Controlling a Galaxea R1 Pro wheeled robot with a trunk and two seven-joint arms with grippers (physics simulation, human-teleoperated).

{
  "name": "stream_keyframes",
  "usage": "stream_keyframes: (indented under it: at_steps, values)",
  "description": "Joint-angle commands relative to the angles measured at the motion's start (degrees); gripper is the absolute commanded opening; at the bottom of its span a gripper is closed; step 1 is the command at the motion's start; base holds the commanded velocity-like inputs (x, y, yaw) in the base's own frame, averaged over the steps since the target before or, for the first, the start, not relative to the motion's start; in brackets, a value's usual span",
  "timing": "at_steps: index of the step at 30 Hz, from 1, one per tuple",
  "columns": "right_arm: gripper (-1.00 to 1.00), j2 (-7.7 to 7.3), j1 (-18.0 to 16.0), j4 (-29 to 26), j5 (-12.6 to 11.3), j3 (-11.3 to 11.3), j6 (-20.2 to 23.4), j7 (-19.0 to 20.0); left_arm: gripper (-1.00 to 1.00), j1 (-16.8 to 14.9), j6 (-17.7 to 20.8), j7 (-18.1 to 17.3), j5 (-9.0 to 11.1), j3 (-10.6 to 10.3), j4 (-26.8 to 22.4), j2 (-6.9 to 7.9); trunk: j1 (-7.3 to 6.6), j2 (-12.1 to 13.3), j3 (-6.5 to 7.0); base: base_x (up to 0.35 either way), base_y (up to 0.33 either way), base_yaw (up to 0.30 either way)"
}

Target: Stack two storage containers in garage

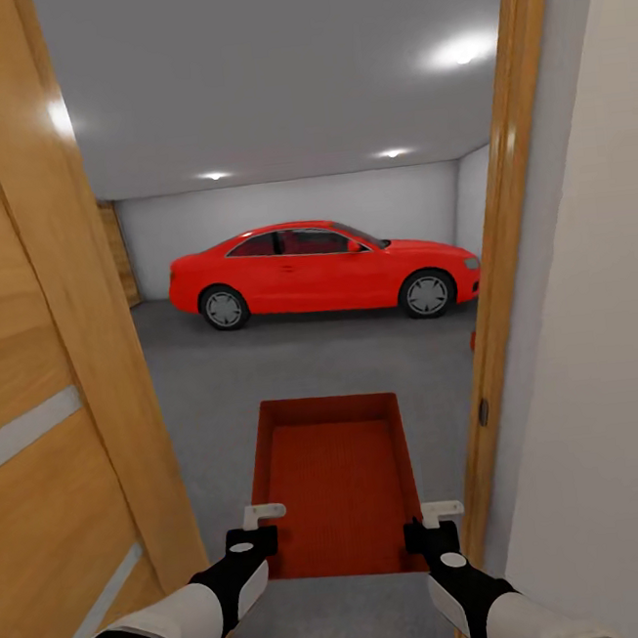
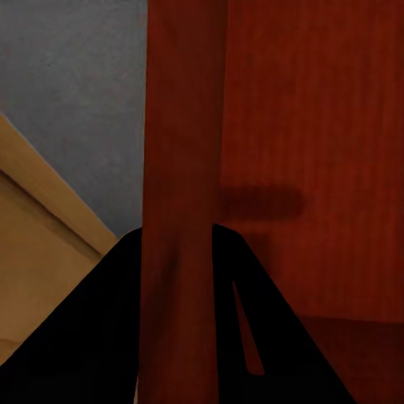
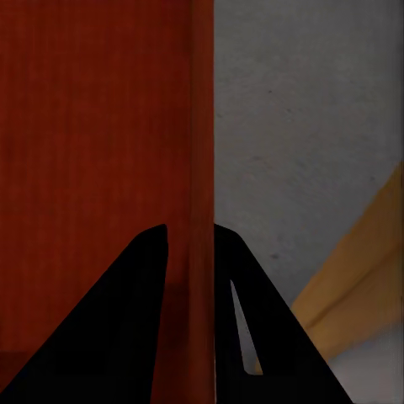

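Observation:
One red-orange storage container (image 1: 335,474), open-topped, is held out in front of me in the head view, above the garage's grey concrete floor (image 1: 304,360). My left gripper (image 1: 252,542) is shut on the container's left wall near its near corner. My right gripper (image 1: 430,533) is shut on the right wall. In the left wrist view the black fingers (image 2: 109,320) of the left gripper (image 2: 178,236) straddle that red wall (image 2: 181,126). In the right wrist view the right gripper (image 3: 189,231) clamps the thin wall edge (image 3: 200,126), with floor beyond it.
I am in a doorway: an open wooden door (image 1: 41,387) is close on the left, the wooden frame (image 1: 505,270) and a pale wall (image 1: 600,378) on the right. A red car (image 1: 324,271) is parked across the far side. A small red patch (image 1: 474,340) shows by the frame.

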Motion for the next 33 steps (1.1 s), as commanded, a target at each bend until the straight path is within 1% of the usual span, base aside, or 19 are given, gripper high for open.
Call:
stream_keyframes:
  at_steps: [1, 7, 17, 23, 29, 33]
  values:
    - [-1.0, 0.02, -0.1, -1.5, 0.9, -2.0, -0.4, 0.5, -1.0, 0.0, -0.3, 1.3, 0.8, 1.4, 0.2, 1.18, 0.01, -0.1, -0.09, 0.0, 0.0, -0.02]
    - [-1.0, 0.04, -0.1, -1.5, 0.9, -2.0, -0.4, 0.5, -1.0, 0.0, -0.3, 1.3, 0.8, 1.4, 0.1, 1.18, 0.01, -0.1, -0.09, 0.066, 0.06, -0.005]
    - [-1.0, 0.05, -0.1, -1.5, 0.9, -2.0, -0.4, 0.5, -1.0, 0.0, -0.3, 1.3, 0.8, 1.4, 0.1, 1.18, 0.01, -0.1, -0.09, 0.201, 0.22, 0.0]
    - [-1.0, 0.04, -0.1, -1.5, 0.9, -2.0, -0.4, 0.5, -1.0, 0.0, -0.3, 1.3, 0.8, 1.4, 0.2, 1.18, 0.01, -0.1, -0.09, 0.179, 0.155, 0.0]
    - [-1.0, 0.06, -0.1, -1.5, 0.9, -2.0, -0.4, 0.5, -1.0, 0.0, -0.3, 1.3, 0.8, 1.4, 0.1, 1.17, 0.01, -0.1, -0.09, 0.039, 0.029, -0.01]
    - [-1.0, 0.09, -0.1, -1.5, 0.9, -2.0, -0.4, 0.5, -1.0, 0.0, -0.3, 1.3, 0.8, 1.4, 0.1, 1.18, 0.01, -0.1, -0.09, 0.001, 0.001, -0.151]
